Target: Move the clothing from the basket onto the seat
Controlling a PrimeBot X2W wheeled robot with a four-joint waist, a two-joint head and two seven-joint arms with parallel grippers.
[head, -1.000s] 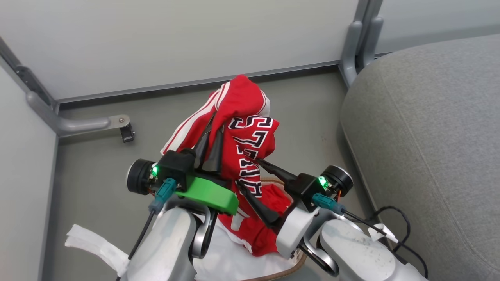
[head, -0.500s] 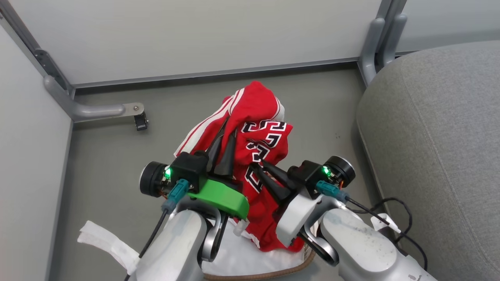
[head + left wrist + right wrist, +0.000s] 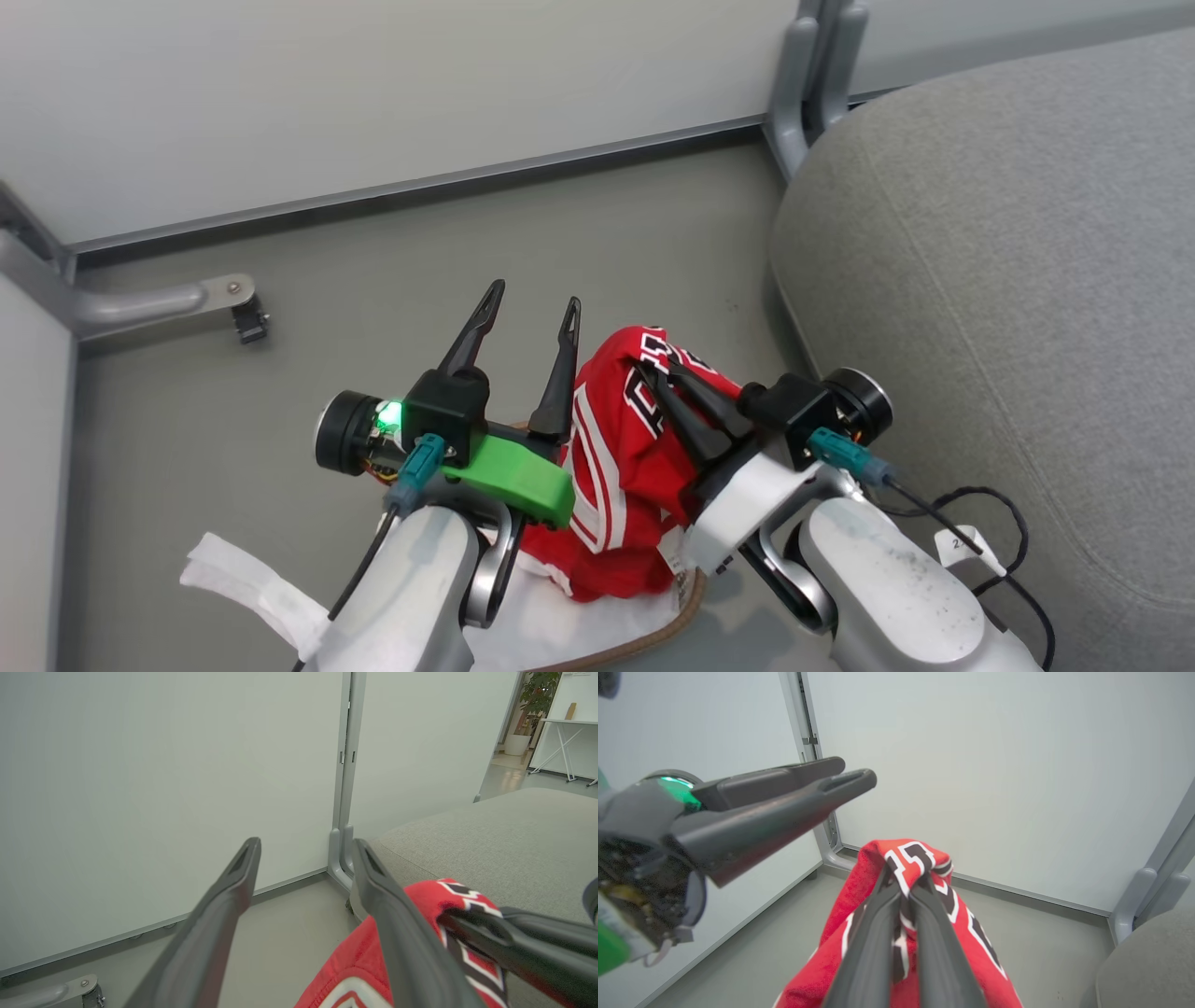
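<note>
The red jersey (image 3: 616,457), with black white-edged letters and striped trim, hangs bunched from my right gripper (image 3: 656,369), which is shut on its upper fold. In the right wrist view the fingers of this gripper (image 3: 906,884) pinch the lettered cloth (image 3: 873,868). My left gripper (image 3: 527,313) stands open just left of the jersey with nothing between its fingers, as the left wrist view (image 3: 306,847) confirms. A short stretch of the basket's brown rim (image 3: 653,639) shows below the jersey. The grey seat (image 3: 980,280) lies to the right. I cannot make out a second red piece.
A white sheet (image 3: 243,583) spills from under my left forearm onto the grey floor. Pale partition walls with grey metal posts (image 3: 803,84) close the back, and a bracket foot (image 3: 238,299) sticks out at left. A black cable (image 3: 990,504) trails beside the seat.
My left gripper has opened and let go of the jersey, which has dropped and now hangs lower from the right gripper alone. The head camera has also shifted.
</note>
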